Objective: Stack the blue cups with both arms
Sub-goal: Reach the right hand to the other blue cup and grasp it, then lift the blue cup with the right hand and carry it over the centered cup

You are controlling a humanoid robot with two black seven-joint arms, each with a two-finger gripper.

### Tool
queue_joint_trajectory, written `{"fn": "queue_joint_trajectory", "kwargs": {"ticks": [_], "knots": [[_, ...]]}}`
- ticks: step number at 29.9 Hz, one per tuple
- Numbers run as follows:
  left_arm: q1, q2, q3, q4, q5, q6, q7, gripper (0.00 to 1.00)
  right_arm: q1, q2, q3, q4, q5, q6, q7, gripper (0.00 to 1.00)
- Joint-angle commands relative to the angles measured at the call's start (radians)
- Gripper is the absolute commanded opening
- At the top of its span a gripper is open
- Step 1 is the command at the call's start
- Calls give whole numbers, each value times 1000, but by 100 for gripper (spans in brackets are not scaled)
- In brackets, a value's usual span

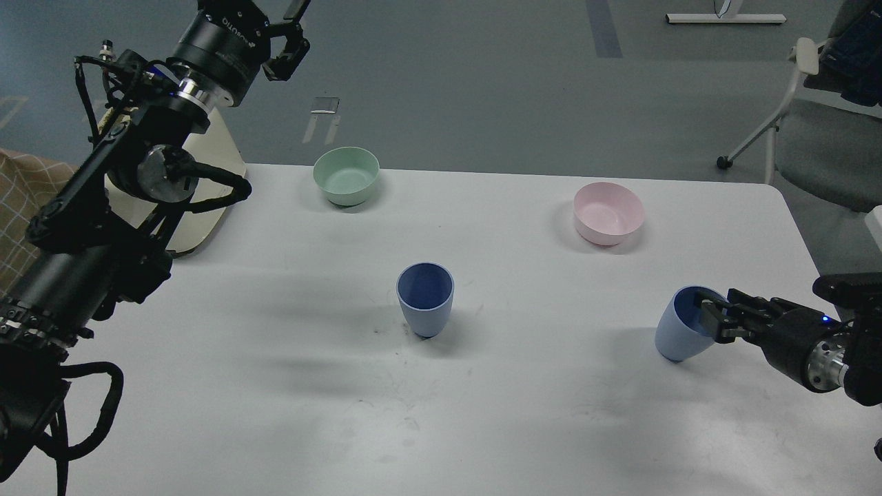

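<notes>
The right gripper (pixel 710 318) pinches the rim of a tilted matte blue cup (pixel 679 331). Left of it stands its tapered twin (pixel 425 300). The left gripper (pixel 289 34) hangs open.

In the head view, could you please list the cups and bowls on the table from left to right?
Pale green bowl → centre blue cup → pale pink bowl → tilted blue cup, its rim gripped by the right pincer.

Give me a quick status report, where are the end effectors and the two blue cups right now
Right end effector pinching the rim of the right blue cup, cup tilted. Left end effector raised, holding nothing. Middle blue cup upright, untouched. Nothing between the cups.
</notes>
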Motion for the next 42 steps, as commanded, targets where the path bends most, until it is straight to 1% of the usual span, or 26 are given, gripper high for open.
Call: {"fn": "queue_joint_trajectory", "kwargs": {"ticks": [1, 8, 10, 11, 13, 16, 23, 26, 30, 35, 39, 41, 42], "knots": [[0, 0, 2, 0, 0, 0, 0, 97, -5, 0, -2, 0, 0, 0, -1, 42], [0, 0, 3, 3, 2, 0, 2, 96, -9, -7, -2, -6, 0, 0, 1, 41], [0, -2, 3, 3, 2, 2, 1, 96, -8, -7, -2, -8, 0, 0, 1, 35], [0, -2, 3, 3, 2, 2, 1, 96, -8, -7, -2, -8, 0, 0, 1, 28], [0, -2, 3, 3, 2, 2, 1, 96, -8, -8, -2, -8, 0, 0, 1, 21], [0, -2, 2, 3, 2, 2, 0, 97, -6, -16, -2, -11, 0, 0, 1, 0], [0, -2, 0, 3, 0, 6, -3, 97, 2, -11, 12, -9, 11, 0, 9, 0], [0, 0, 0, 3, 0, 6, -3, 96, 38, -8, 33, -3, 34, 0, 15, 0], [0, 0, 0, 1, 0, 6, -2, 96, 216, -20, 38, -6, 176, 0, 15, 0], [0, 0, 2, 1, 0, 6, -2, 97, 397, -17, 18, -9, 230, 0, 13, 0], [0, 0, 2, 0, 2, 3, 5, 96, 501, 29, -83, 0, 232, 0, 12, 0], [0, 0, 2, -2, 2, 0, 6, 97, 580, 62, -196, 11, 230, 0, 10, 0], [0, 2, 2, -2, 2, 0, 6, 97, 598, 69, -222, 11, 229, 0, 9, 0]]}}
